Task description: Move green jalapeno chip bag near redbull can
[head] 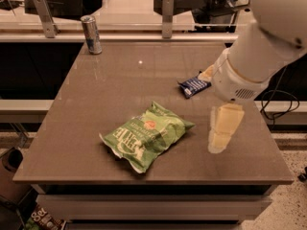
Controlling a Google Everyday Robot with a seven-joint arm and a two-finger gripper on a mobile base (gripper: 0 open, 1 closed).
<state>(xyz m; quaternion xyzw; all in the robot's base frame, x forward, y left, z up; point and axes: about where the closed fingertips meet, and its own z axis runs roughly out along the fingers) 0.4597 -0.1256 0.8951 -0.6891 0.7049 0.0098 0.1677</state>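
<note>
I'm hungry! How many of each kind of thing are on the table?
Chip bags: 1, the green jalapeno chip bag
Cans: 1, the redbull can
Bars: 1, the dark-blue wrapped bar
Total: 3
The gripper hangs over the table's right side.
</note>
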